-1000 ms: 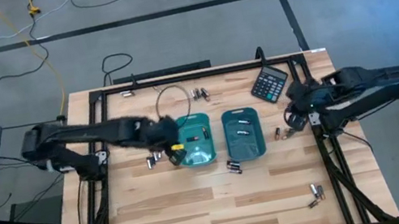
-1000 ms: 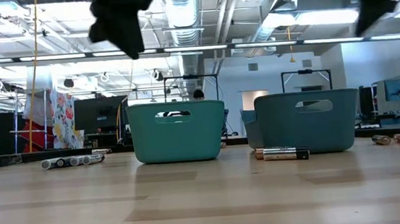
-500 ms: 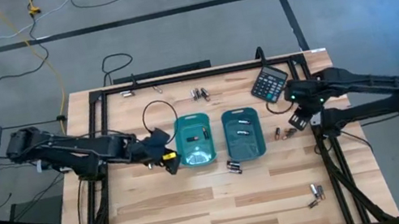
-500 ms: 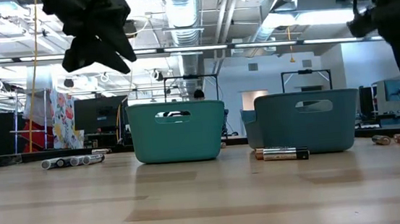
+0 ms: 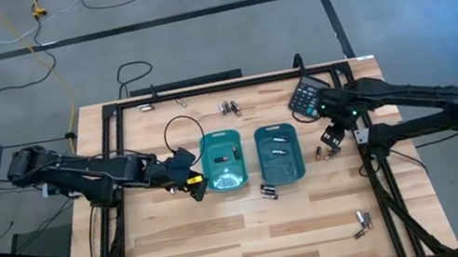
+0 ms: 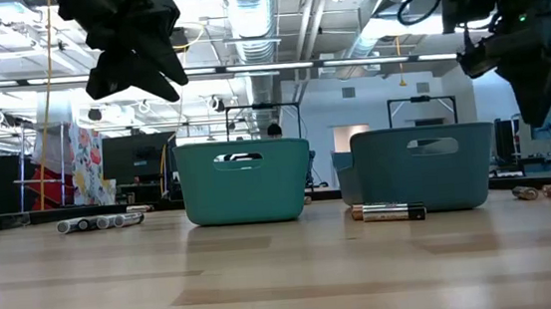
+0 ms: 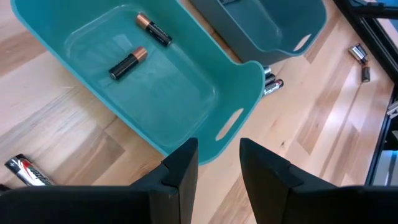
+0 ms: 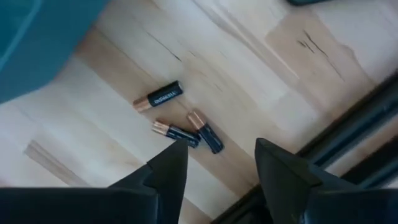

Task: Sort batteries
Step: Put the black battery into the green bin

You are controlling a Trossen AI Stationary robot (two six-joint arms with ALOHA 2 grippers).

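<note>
Two teal trays stand side by side mid-table: the left tray (image 5: 223, 160) holds two dark batteries with coppery ends (image 7: 127, 62), and the right tray (image 5: 279, 153) holds a few more. My left gripper (image 5: 189, 182) hovers open just left of the left tray (image 7: 186, 93), above the wood. My right gripper (image 5: 332, 136) is open above three loose batteries (image 8: 176, 133) lying on the table right of the right tray. It hangs well above the table top (image 6: 528, 72). Neither gripper holds anything.
A black calculator (image 5: 306, 96) lies at the far right. Loose batteries lie near the far edge (image 5: 227, 107), in front of the right tray (image 5: 268, 190), at the near right (image 5: 360, 222) and beside my left gripper (image 7: 25, 171). Black frame rails border the table.
My left gripper shifted slightly beside the left tray, then held still. My right gripper came down toward the batteries right of the right tray as its arm stretched out.
</note>
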